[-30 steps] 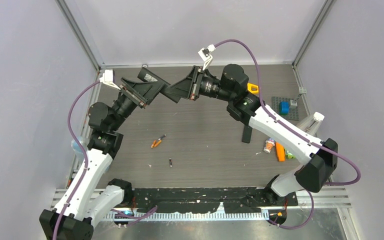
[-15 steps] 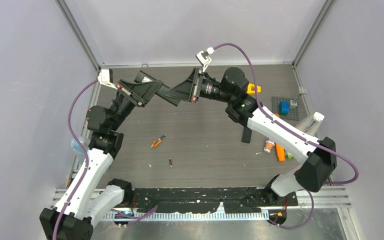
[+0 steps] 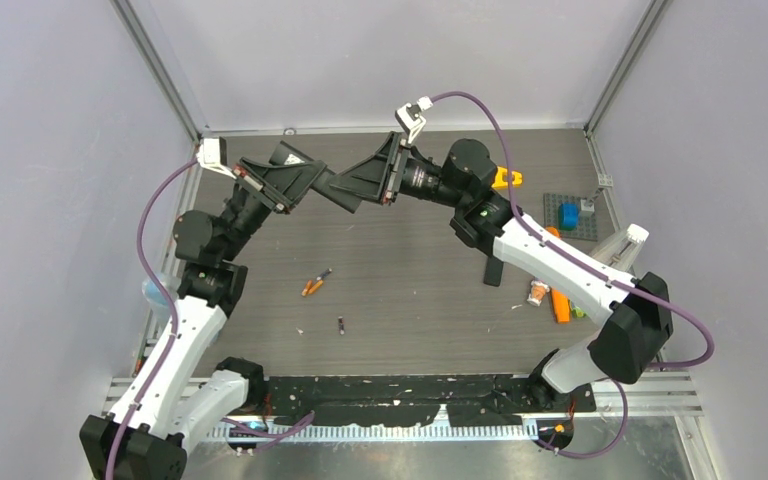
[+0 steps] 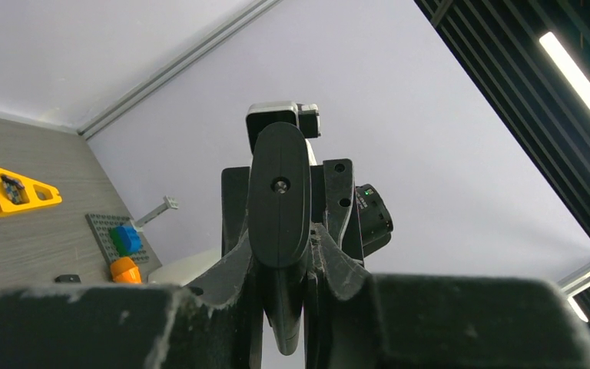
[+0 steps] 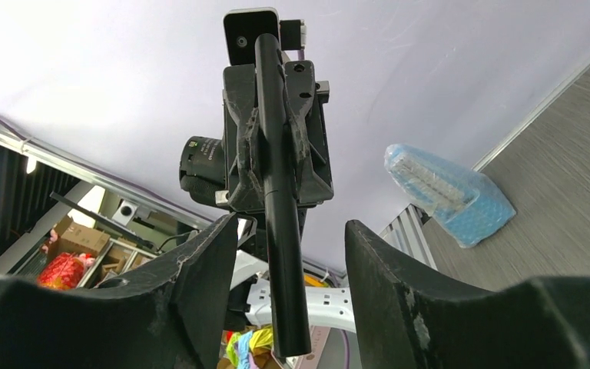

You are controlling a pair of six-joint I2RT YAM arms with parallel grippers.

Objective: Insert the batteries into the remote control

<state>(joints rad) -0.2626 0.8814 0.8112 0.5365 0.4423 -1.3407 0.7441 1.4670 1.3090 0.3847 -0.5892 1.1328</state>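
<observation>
While left fingers (image 4: 233,283) clamp remote (image 4: 279,192) aloft near table (image 3: 410,290) back edge, right fingers (image 5: 209,265) spread clear around it.

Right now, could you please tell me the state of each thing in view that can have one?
left hand: shut on the remote
right hand: open around the remote, not gripping
remote: held in the air between both hands
batteries: loose on the table, not loaded

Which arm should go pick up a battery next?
Probably the right. The right gripper is open and holds nothing, while the left gripper is shut on the remote and must hold it. The batteries lie loose near the middle.
</observation>
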